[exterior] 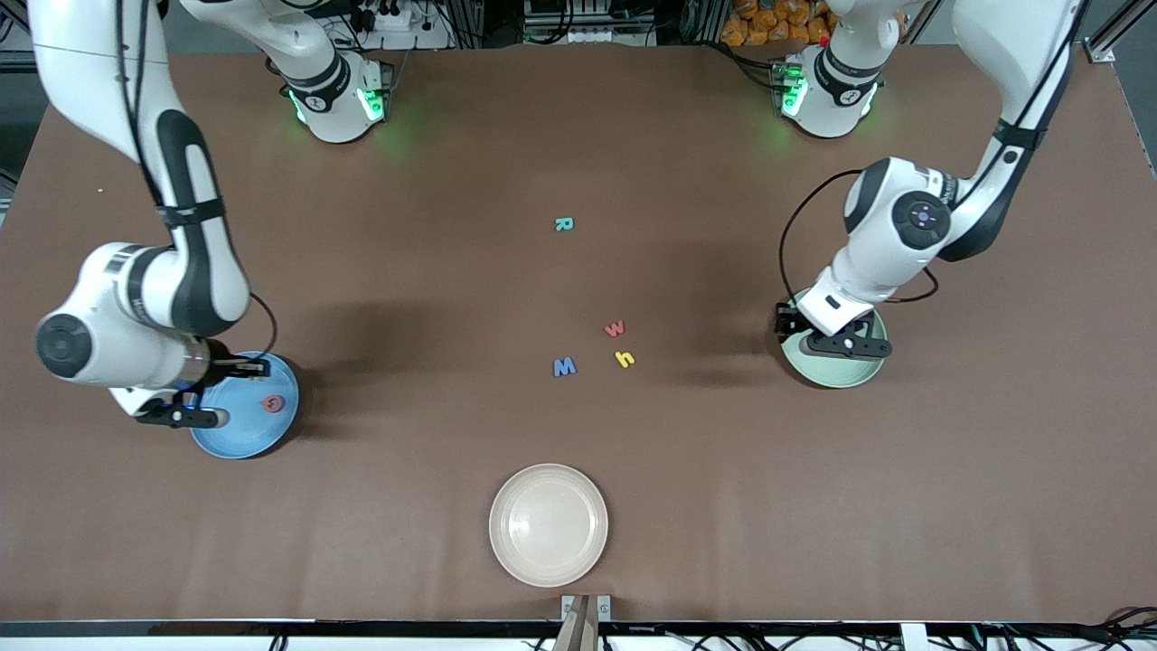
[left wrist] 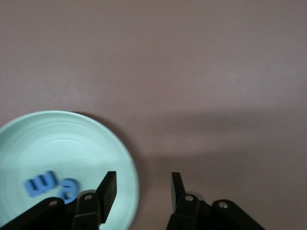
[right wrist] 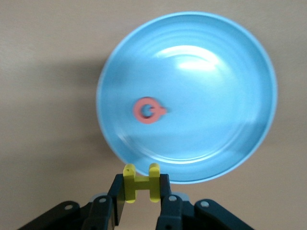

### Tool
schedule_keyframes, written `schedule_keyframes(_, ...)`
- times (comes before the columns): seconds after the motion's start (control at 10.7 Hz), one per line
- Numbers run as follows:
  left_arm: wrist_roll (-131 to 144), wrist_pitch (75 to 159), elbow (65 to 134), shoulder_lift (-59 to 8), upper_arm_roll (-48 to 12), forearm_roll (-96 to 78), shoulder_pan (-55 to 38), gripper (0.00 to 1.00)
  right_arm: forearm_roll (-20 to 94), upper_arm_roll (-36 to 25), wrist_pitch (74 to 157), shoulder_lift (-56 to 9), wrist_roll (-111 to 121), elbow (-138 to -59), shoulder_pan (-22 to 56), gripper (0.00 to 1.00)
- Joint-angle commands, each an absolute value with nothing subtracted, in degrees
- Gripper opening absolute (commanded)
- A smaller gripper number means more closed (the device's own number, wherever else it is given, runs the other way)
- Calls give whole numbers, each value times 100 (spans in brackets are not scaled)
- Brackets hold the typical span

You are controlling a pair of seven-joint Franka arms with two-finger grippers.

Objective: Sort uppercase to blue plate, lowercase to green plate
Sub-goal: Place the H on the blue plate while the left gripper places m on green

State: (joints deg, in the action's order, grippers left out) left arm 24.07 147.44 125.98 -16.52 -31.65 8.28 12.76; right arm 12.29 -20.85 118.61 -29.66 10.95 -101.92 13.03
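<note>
Nearest the front camera, a cream plate (exterior: pixel 549 524) sits close to the table (exterior: pixel 407 506) edge, with bare brown surface on all sides of it.

Farther in, the blue plate (exterior: pixel 258 432) lies toward the right arm's end of the table. It is round, shallow and raised-rimmed, and it holds the pinkish-red Q (exterior: pixel 273 402). The right gripper (exterior: pixel 210 393) hangs over this plate's rim, its fingers (right wrist: pixel 164 191) clamped on the yellow H (right wrist: pixel 140 184). Only the right wrist view shows that letter, upright between the fingers.

At mid-table, three letters lie in a loose cluster, apart from one another: the blue M (exterior: pixel 564 366), the yellow h (exterior: pixel 625 359) and, slightly farther, the pinkish-red w (exterior: pixel 616 328). Wide bare table separates them from both coloured plates.

The green plate (exterior: pixel 836 369), pale mint, lies toward the left arm's end. The left gripper (exterior: pixel 827 333) hangs over its rim with fingers (left wrist: pixel 108 189) apart and nothing between them. The left wrist view alone shows the plate's contents: the blue e (left wrist: pixel 41 184) and the blue m (left wrist: pixel 67 188), side by side.

Farthest, the teal-green R (exterior: pixel 563 224) lies alone on open table.
</note>
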Motion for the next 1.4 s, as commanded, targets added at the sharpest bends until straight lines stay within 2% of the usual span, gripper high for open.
schedule_keyframes(0.0,3581,14678,12209,-1915,-3164,607,837,54,1274,-2004,11795,-3032,1485,-10072,1160,58)
schedule_keyframes(0.09,3986,14678,12078,-2038,-3164,554,661,54,1292,-2004,11795,-3041,1477,-10081,1125,100)
schedule_keyframes(0.37,4989,14678,11560,-2468,-3085,510,89,54,1292,-1995,11777,-3050,1459,-10081,1134,100)
schedule_keyframes(0.47,5201,14678,11384,-2609,-2859,510,-217,54,1292,-1986,11777,-3050,1433,-10090,1160,100)
schedule_keyframes(0.75,5475,14678,10857,-3004,-1655,423,-1552,54,1301,-1960,11777,-3059,1389,-10090,1213,100)
schedule_keyframes(1.12,5520,14494,10074,-3550,-696,10,-2678,57,1310,-1960,11777,-3067,1187,-10099,1336,100)
schedule_keyframes(1.31,5520,14187,9705,-3787,-484,0,-2978,60,1327,-1951,11786,-3085,1169,-10099,1371,100)
